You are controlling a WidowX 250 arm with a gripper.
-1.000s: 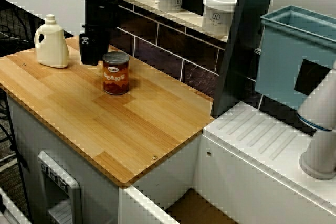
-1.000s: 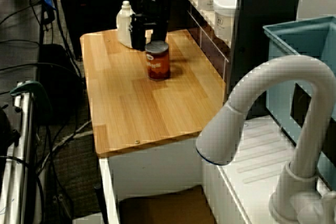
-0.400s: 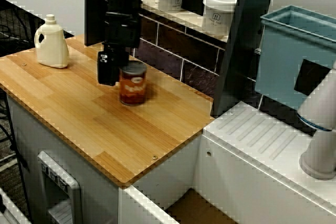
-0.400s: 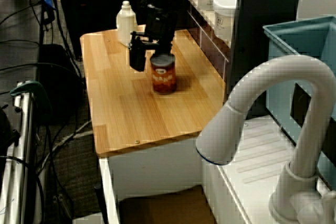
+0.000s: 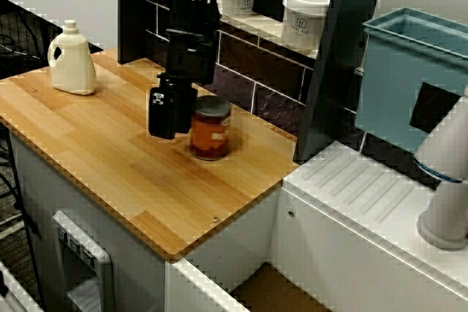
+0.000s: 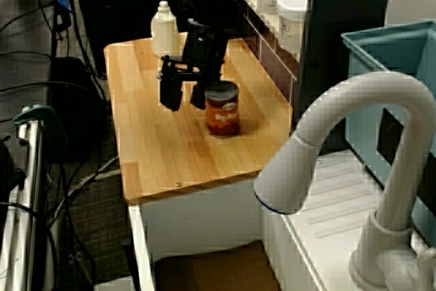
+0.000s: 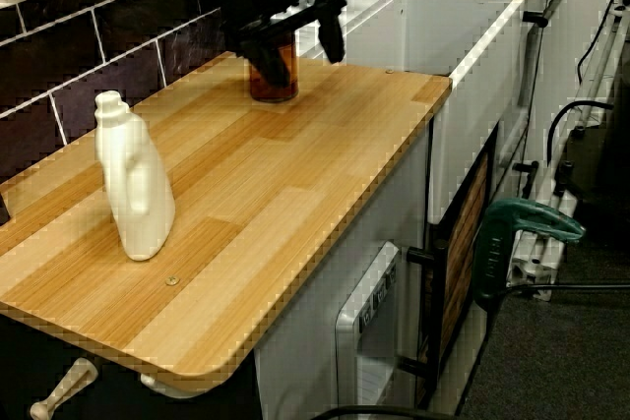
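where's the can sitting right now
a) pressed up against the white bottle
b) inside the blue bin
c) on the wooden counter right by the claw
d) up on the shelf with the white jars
c: the can stands upright on the wooden counter beside the open claw, while the white bottle is apart at the far end and the white jars sit above on the shelf.

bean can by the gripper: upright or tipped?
Upright. The can stands on its base on the wooden counter, flat top facing up, just beside the open gripper.
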